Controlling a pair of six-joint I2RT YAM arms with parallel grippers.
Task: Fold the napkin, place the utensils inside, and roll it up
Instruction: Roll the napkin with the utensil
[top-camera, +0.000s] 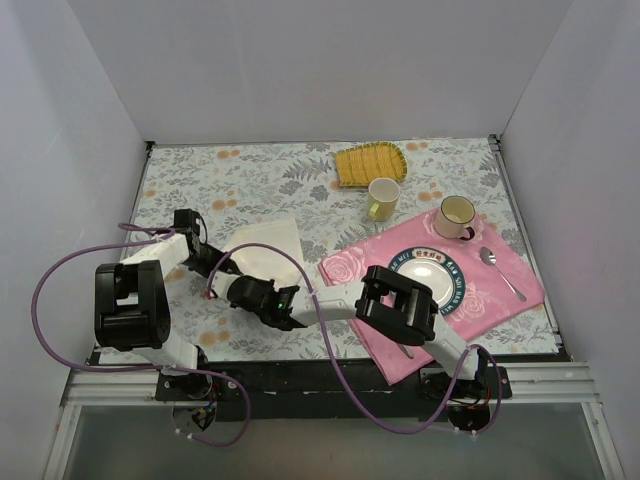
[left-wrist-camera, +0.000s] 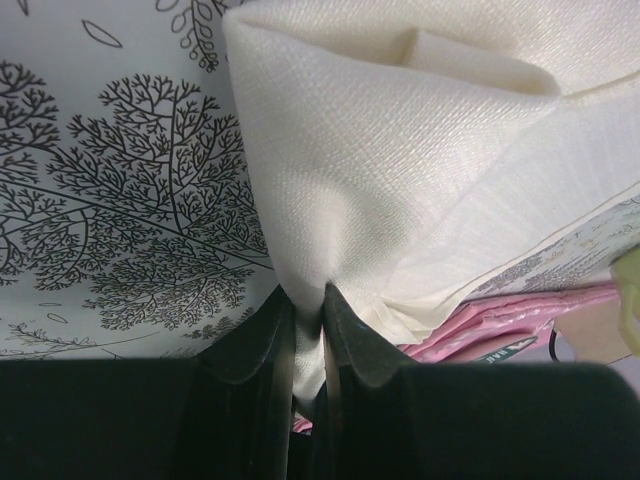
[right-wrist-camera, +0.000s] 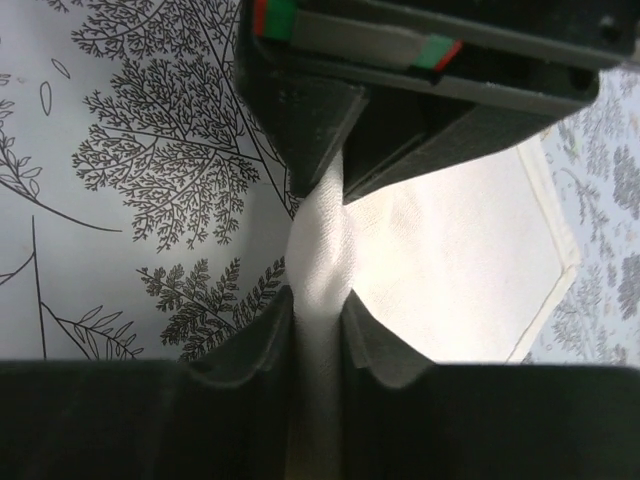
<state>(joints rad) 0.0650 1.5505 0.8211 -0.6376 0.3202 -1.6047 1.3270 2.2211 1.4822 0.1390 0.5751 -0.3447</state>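
napkin (left-wrist-camera: 400, 150) | pinched in left fingers (left-wrist-camera: 250, 352) | also in right fingers (right-wrist-camera: 385, 352)

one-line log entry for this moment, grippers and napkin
left gripper: shut on napkin | right gripper: shut on napkin | napkin: bunched between both grippers, above table

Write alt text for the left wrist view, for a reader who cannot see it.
The left tool, shut, pinches a fold of the cream napkin at bottom centre. The napkin spreads in bunched folds across the upper right, while a grey tree-print tablecloth fills the left. The edge of a pink mat peeks out beneath the napkin at lower right.
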